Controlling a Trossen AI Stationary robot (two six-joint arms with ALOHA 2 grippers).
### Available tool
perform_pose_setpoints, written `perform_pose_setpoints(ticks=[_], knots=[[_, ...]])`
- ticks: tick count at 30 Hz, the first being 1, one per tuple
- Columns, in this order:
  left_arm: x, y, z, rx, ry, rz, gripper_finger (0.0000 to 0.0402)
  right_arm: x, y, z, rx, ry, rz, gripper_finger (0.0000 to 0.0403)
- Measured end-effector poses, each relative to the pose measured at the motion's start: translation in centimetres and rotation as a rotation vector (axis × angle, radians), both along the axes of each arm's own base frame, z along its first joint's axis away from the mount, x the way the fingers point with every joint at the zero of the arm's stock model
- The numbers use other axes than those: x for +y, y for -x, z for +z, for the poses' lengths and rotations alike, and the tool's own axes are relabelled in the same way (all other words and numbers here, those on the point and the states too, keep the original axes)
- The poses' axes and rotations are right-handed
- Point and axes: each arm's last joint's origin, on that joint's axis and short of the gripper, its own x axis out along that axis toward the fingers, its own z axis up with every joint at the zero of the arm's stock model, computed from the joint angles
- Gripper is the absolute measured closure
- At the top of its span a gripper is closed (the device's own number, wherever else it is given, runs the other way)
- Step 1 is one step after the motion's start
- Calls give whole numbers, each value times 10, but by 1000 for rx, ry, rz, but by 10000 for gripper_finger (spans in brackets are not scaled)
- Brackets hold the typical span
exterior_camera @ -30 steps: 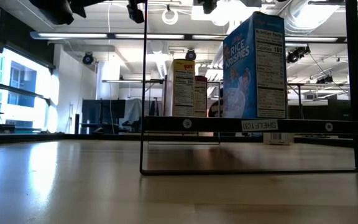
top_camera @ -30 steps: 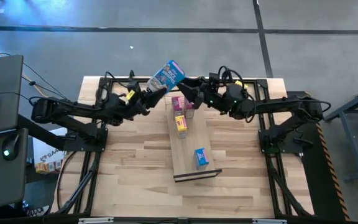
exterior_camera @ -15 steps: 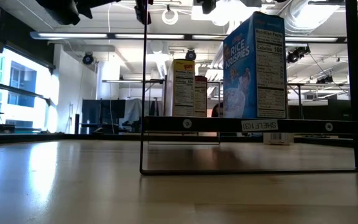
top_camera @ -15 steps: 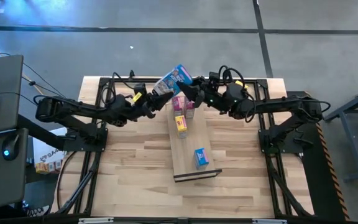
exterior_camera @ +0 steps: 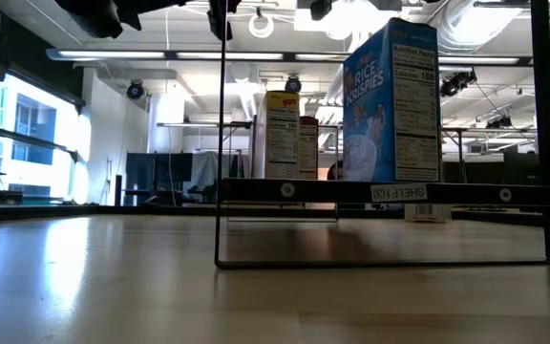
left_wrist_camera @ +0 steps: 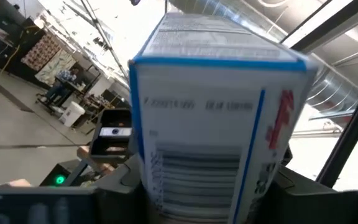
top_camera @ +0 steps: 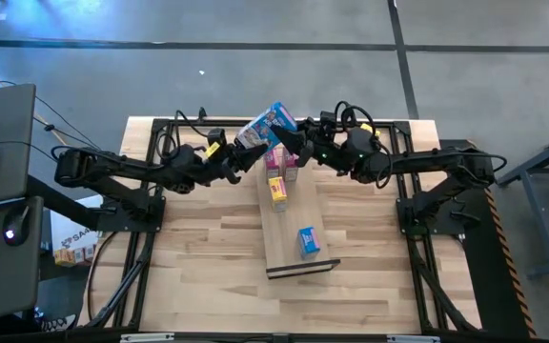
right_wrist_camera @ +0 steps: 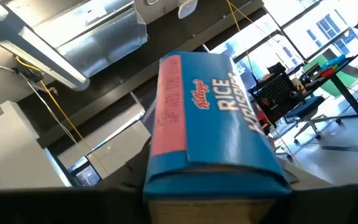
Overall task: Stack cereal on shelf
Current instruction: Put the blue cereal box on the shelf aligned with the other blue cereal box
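We take the shelf [top_camera: 292, 224] as our landmark: a pale plank lying lengthways down the middle of the bench [top_camera: 198, 257], with black frames at its ends. Above its far end, both arms meet on one light blue Rice Krispies box [top_camera: 263, 125], held tilted in the air. A second ago the left tool [top_camera: 239, 160] carried this box alone, further to the left of the shelf's far end, while the right tool [top_camera: 292, 145] waited spread beside it. Since then the box has swung in over the far end and the right tool has narrowed onto it. The left tool pinches the box's lower end; both wrist views are filled by the box, so the right tool appears to be pinching it too.

We read this as a handover or two-handed alignment before placing. Already on the shelf stand two pink boxes [top_camera: 275, 160] at the far end, a yellow box [top_camera: 277, 191] toward the middle, and another blue Rice Krispies box [top_camera: 308, 240] near the front end
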Motion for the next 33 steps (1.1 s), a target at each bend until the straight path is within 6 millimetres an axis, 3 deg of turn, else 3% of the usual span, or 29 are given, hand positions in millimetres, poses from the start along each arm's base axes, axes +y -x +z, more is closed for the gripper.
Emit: perform_pose_setpoints(ticks=[4, 13, 19, 24, 28, 33], knots=[[1, -2, -3, 33, 16, -6, 213, 0, 0, -1, 10, 16, -7, 274], [11, 1, -3, 95, -34, -119, 149, -3, 4, 2, 26, 44, -19, 280], [22, 20, 0, 279, -89, -274, 129, -12, 33, 20, 158, 105, -28, 280], [28, 46, 9, 389, -185, -199, 128, -13, 58, 20, 347, 92, 26, 281], [27, 59, 17, 394, -244, -162, 128, -6, 54, 10, 434, 79, 139, 281], [20, 51, 10, 431, -277, -192, 128, 1, 39, -4, 479, 103, 190, 281]])
